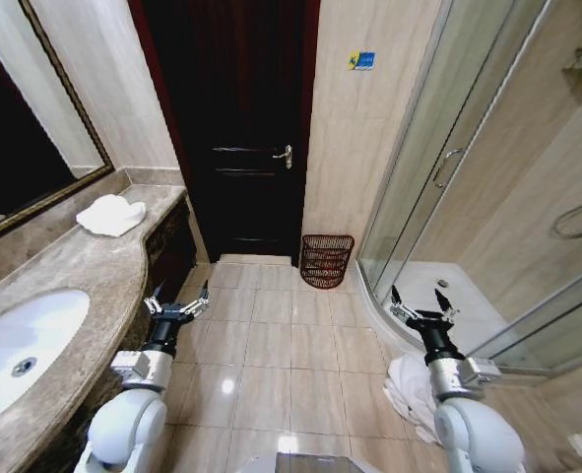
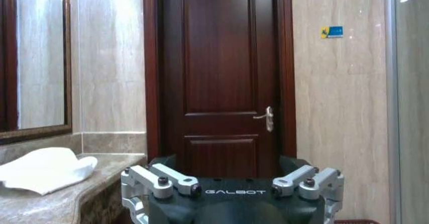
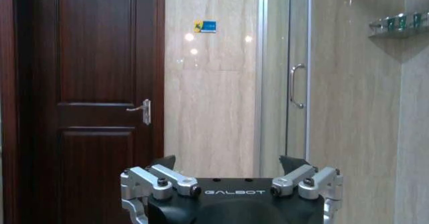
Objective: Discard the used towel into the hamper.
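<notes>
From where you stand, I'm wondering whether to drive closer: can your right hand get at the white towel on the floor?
Probably yes: the right hand is open and empty, and the towel lies heaped right beside that arm, with nothing over it.

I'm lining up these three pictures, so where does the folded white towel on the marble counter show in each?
Head view: the folded white towel lies on the far end of the marble counter, left of the dark wooden door.
Left wrist view: the towel is on the counter, beyond the open left gripper.
Right wrist view: not in it.
Shared landmark: the door's silver lever handle.
</notes>
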